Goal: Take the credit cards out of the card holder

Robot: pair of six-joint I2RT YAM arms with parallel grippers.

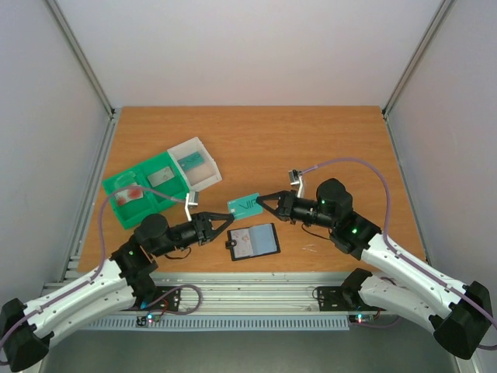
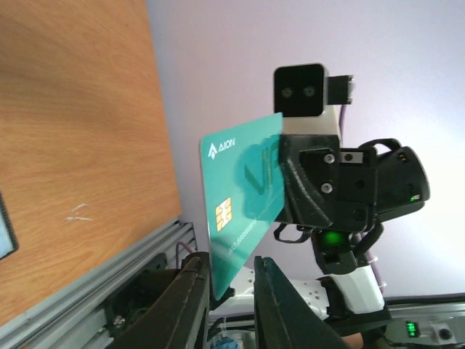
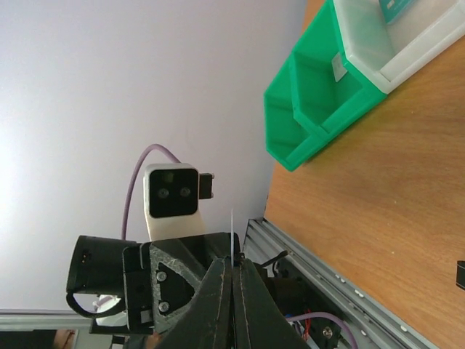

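A teal credit card (image 1: 245, 204) hangs above the table, and my right gripper (image 1: 261, 200) is shut on its right end. In the right wrist view the card (image 3: 232, 231) shows edge-on as a thin line rising from the pressed-together fingers (image 3: 218, 291). My left gripper (image 1: 229, 220) is at the card's near left corner. In the left wrist view the card (image 2: 243, 196) dips between my left fingers (image 2: 185, 291), close to one of them, with a gap to the other. The black card holder (image 1: 254, 242) lies open on the table below, greyish-blue inside.
A green-and-white sorting tray (image 1: 116, 186) stands at the left. It holds a teal card (image 1: 191, 162), a grey card (image 1: 163, 176) and a red-pink card (image 1: 132, 194). The aluminium rail (image 1: 248, 284) runs along the near table edge.
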